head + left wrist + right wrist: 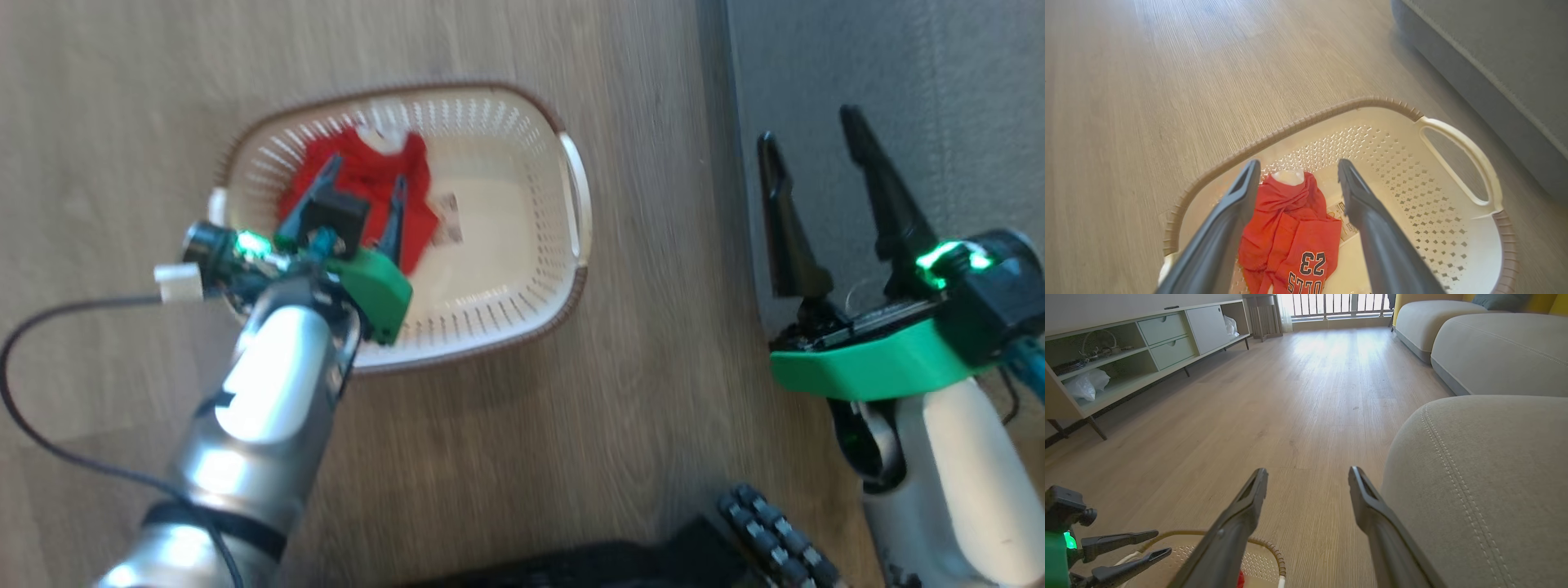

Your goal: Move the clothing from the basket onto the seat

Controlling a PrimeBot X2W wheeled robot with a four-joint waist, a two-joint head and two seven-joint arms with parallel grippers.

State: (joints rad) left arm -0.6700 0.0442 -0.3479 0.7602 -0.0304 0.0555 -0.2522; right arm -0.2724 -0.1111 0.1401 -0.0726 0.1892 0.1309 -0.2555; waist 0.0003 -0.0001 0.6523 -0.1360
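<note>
You are at the pick, and nothing is gripped yet. The left gripper [367,171] hangs over the basket [457,86] with its fingers spread wide, one on each side of the clothing [1290,220]. From the wrist view the fabric sits between them, but you cannot tell whether the tips touch it. The right gripper [810,124] is released too and holds nothing. It waits well to the right of the basket, over the edge of the seat [898,65].

The clothing lies inside the basket, bunched in its left half against the far wall. The right half is bare apart from a paper label [447,219] just beside the fabric. The seat stands beyond the basket's right handle, with a strip of floor [653,343] between them.

My read of the next move is to sink the left fingers into the heap, close on a thick fold and not a single edge, and lift straight up until the fabric clears the rim. Then carry it over the right handle to the seat.

The clothing is a bright red mesh jersey, crumpled and folded over itself, with a white patch at its far end and a dark "23" outlined in white at the near end. It looks limp — expect it to drape and trail, so a low lift may snag the rim or drag the light basket along.
</note>
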